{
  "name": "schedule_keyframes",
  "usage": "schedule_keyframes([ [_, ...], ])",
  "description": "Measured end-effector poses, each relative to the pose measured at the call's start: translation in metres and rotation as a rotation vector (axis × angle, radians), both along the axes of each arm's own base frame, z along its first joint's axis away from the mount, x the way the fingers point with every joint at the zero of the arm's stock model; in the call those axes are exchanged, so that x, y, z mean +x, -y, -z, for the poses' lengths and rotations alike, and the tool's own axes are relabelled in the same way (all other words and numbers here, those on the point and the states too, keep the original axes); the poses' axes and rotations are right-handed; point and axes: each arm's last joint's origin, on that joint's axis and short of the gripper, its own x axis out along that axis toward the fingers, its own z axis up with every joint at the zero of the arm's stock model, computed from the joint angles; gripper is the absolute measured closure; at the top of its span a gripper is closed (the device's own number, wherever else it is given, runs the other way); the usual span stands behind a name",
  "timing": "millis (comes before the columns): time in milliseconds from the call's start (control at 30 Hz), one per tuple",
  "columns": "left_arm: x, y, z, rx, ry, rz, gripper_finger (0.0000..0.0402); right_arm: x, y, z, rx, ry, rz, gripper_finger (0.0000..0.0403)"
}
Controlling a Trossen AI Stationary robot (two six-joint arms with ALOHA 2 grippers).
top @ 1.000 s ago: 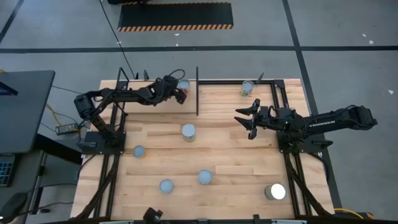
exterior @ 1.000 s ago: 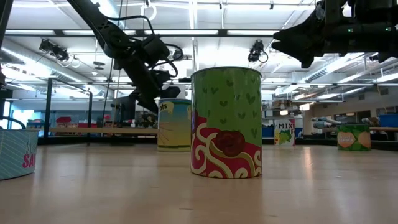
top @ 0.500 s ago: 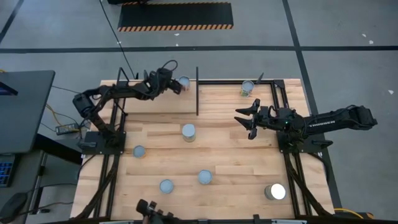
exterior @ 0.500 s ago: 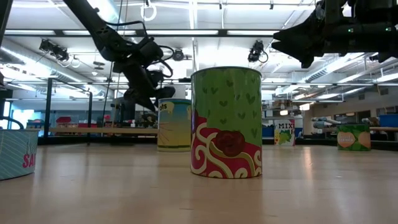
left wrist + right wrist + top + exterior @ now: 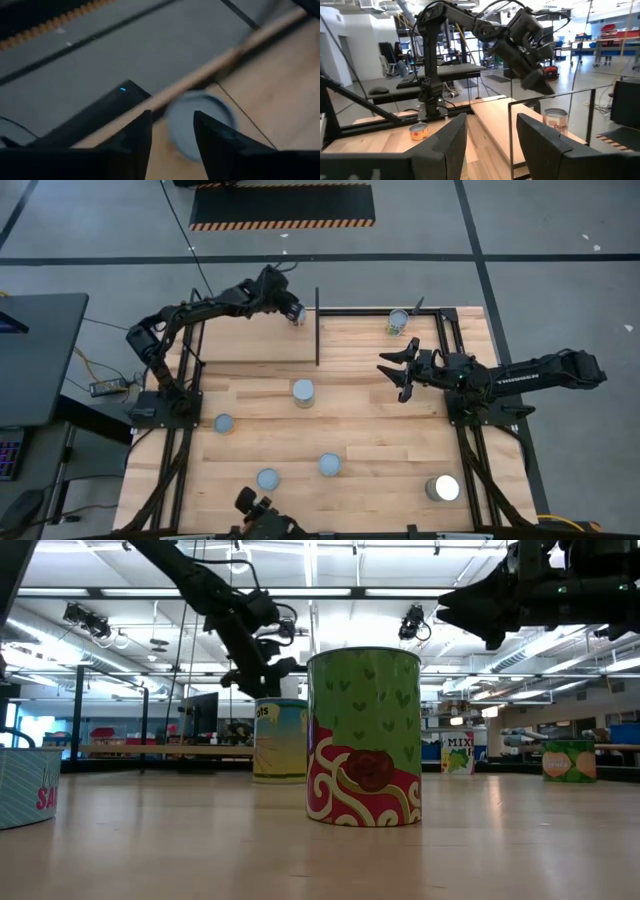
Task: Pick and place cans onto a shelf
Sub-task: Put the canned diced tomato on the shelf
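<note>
High view, upper left: left gripper (image 5: 283, 300) open above can (image 5: 296, 314) on shelf (image 5: 262, 335); withdraw straight upward. Right gripper (image 5: 398, 370) open, waiting mid-right.

Blurred, cropped and covered spots

The round grey-blue tin top (image 5: 200, 122) between the left tool's fingers is smeared — its label unreadable; low view crops a teal striped can (image 5: 25, 785) at the edge — the green floral can (image 5: 363, 737) covers part of the pale yellow-blue can (image 5: 279, 740).

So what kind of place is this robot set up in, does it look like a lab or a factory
Probably a robotics lab or workshop hall: a grey floor with hazard-striped matting, ceiling strip lights, and more workbenches behind the plank table.
</note>
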Motion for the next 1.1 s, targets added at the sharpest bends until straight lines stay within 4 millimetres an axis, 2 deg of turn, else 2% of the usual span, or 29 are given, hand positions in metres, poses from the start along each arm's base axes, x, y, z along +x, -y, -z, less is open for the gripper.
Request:
schedule_keyframes([
  [433, 0.017, 0.009, 0.027, -0.090, -0.059, 0.143, 0.0310, 0.000, 0.001, 0.001, 0.001, -0.007, 0.010, 0.0222],
  [900, 0.004, 0.021, 0.017, -0.087, -0.222, 0.259, 0.0315, 0.000, 0.001, 0.001, -0.005, -0.015, 0.017, 0.0222],
  [1100, 0.005, 0.015, 0.014, 0.010, -0.248, 0.189, 0.0315, 0.000, 0.001, 0.002, -0.003, -0.024, 0.023, 0.0222],
])
